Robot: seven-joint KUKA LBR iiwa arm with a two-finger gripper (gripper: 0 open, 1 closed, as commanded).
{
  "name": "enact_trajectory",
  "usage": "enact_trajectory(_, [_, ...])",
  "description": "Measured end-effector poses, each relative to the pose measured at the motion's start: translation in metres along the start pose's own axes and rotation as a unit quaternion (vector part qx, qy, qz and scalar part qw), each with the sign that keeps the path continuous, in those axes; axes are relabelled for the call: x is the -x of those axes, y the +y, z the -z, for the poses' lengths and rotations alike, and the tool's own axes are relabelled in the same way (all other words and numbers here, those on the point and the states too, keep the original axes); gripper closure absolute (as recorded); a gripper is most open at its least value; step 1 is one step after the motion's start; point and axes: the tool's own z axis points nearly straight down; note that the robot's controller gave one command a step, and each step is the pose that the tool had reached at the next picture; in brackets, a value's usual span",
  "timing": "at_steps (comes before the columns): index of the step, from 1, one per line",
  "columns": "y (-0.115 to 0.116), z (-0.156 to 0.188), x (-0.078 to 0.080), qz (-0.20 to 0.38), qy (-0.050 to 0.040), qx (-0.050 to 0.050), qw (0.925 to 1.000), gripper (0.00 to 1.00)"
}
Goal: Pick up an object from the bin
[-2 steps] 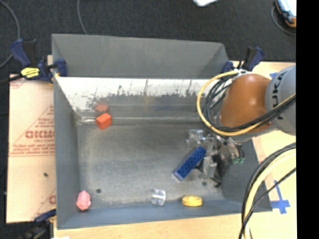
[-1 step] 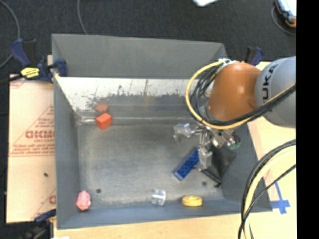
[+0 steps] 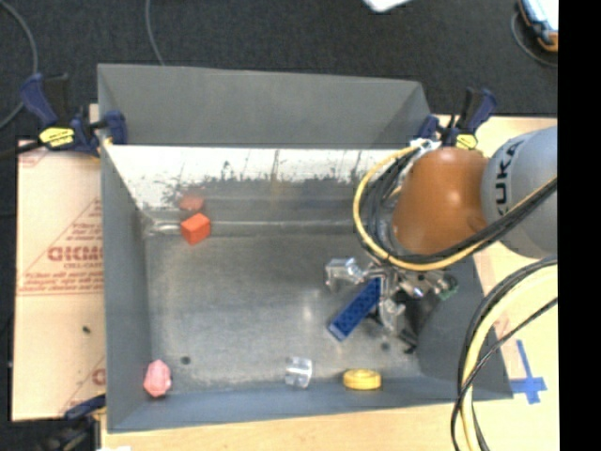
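My gripper (image 3: 373, 299) hangs under the orange wrist cover at the right side of the bin, low over the floor. It is open, with one silver fingertip (image 3: 343, 272) up-left and the other fingertip (image 3: 400, 319) down-right. Between them lies a long blue brick (image 3: 353, 311), slanting from lower left to upper right, with its upper end under the gripper body. Neither fingertip visibly presses on it. A yellow disc (image 3: 362, 379) rests near the front wall just below the gripper. A small clear piece (image 3: 299, 371) sits to the left of the disc.
An orange cube (image 3: 195, 227) lies at the back left near the rear wall. A pink lump (image 3: 157, 378) sits in the front left corner. The arm and its looping cables cover the bin's right wall.
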Motion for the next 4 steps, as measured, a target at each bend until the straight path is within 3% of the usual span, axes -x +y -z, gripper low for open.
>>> enact_trajectory(1, [-0.006, -0.010, 0.019, 0.101, -0.0007, 0.001, 0.9949, 1.00])
enact_trajectory(2, [-0.006, -0.010, 0.019, 0.100, -0.0007, 0.001, 0.9949, 1.00])
enact_trajectory(3, [-0.002, 0.069, 0.023, 0.096, -0.0001, 0.002, 0.9953, 1.00])
enact_trajectory(4, [-0.013, 0.123, 0.033, 0.085, -0.0042, -0.002, 0.9964, 1.00])
